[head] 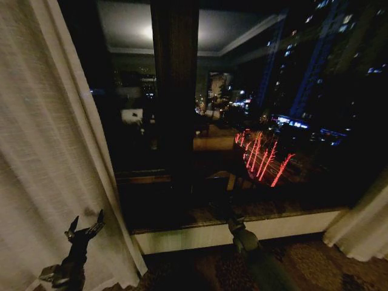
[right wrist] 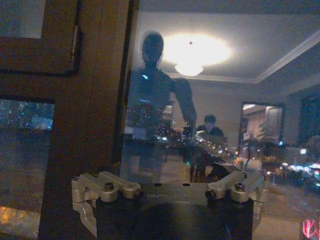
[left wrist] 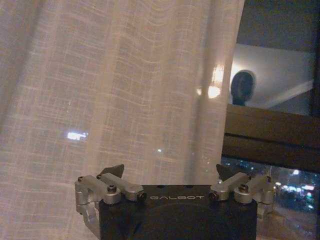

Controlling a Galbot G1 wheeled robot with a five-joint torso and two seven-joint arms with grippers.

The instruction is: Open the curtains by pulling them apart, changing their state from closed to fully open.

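The left curtain (head: 48,151), a sheer cream panel, hangs bunched along the left side of the window. The right curtain (head: 364,224) is gathered at the far right edge, with dark glass between the two panels. My left gripper (head: 85,229) stands low in front of the left curtain's inner edge, open and holding nothing. In the left wrist view the left gripper (left wrist: 169,172) faces the woven curtain (left wrist: 115,85) with its fingers spread wide. My right arm (head: 242,239) reaches toward the sill at the middle. My right gripper (right wrist: 172,175) is open and faces the glass.
A dark wooden window post (head: 174,91) stands in the middle of the glass. A pale sill (head: 200,236) runs along the window's base, above a patterned carpet (head: 315,267). The glass (right wrist: 200,100) reflects the lit room and the robot.
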